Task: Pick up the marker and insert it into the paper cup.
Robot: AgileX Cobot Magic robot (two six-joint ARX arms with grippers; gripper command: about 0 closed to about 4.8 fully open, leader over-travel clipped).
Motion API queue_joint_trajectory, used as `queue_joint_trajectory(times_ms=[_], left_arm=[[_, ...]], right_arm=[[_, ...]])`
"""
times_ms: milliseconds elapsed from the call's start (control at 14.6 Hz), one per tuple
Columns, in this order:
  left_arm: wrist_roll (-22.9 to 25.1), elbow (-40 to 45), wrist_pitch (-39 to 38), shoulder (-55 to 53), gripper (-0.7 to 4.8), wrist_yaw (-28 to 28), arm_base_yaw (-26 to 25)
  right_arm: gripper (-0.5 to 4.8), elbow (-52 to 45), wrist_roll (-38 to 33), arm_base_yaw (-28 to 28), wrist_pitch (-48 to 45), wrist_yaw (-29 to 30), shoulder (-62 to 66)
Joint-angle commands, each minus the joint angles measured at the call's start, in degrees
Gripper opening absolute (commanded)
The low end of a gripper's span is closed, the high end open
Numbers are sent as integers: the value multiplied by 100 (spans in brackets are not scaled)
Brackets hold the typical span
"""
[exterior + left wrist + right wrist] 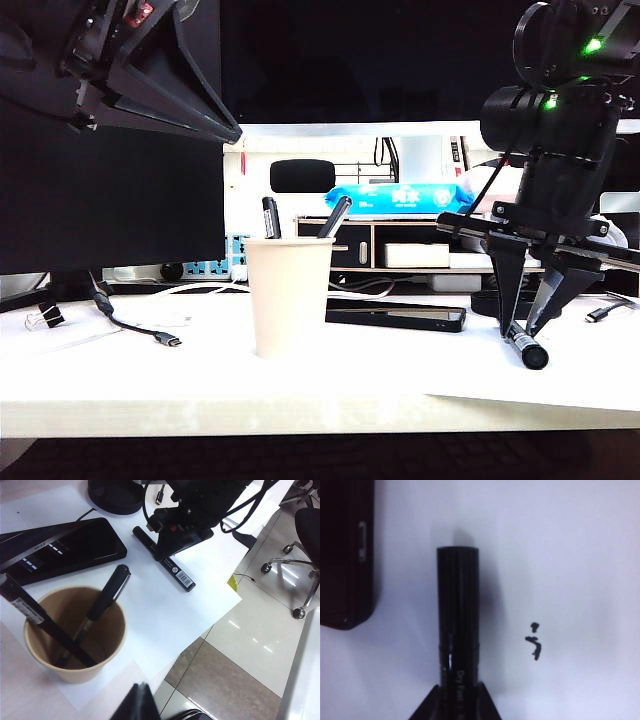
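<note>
Marker (527, 350): exterior view, lies flat on white paper at the right of the table, glossy round end toward the camera.
Right gripper (526, 328): exterior view, points down over the marker, one finger on each side of it, tips at the table; jaws apart, contact with the barrel cannot be told.
Paper cup (288, 296): exterior view, upright near the table's middle, well apart from the marker, two dark pens leaning inside.
Phone (395, 317): exterior view, flat behind the cup.
Left gripper (225, 128): exterior view, raised at upper left, above the cup; jaw state cannot be told.
Marker (165, 560): left wrist view, on the paper beside the phone (60, 550), right gripper (167, 549) astride its middle.
Paper cup (75, 667): left wrist view, open mouth seen from above, pens crossing inside.
Marker (457, 610): right wrist view, black barrel between the fingertips (485, 705), printed label at the tips.
</note>
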State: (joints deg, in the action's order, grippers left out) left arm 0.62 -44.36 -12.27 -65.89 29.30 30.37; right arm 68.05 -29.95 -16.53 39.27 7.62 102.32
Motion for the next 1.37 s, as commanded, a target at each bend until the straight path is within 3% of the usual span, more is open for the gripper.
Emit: queue_joint_trajectory(times_ms=[68, 137, 342, 547, 1026, 1368], left_arm=[[48, -33, 35, 9, -5, 26, -2], [48, -33, 37, 9, -5, 24, -2], [48, -33, 37, 9, -5, 24, -2], [48, -33, 39, 7, -5, 24, -2], [44, -33, 70, 7, -4, -17, -2], [48, -33, 162, 7, -4, -17, -2]], right_arm=[[70, 13, -4, -17, -57, -4, -7], [43, 13, -4, -17, -57, -2, -7], [44, 20, -4, -17, -55, 4, -7], [44, 162, -4, -20, -83, 616, -9], [44, 684, 122, -46, -111, 1209, -144], [44, 704, 127, -107, -1158, 2256, -807]])
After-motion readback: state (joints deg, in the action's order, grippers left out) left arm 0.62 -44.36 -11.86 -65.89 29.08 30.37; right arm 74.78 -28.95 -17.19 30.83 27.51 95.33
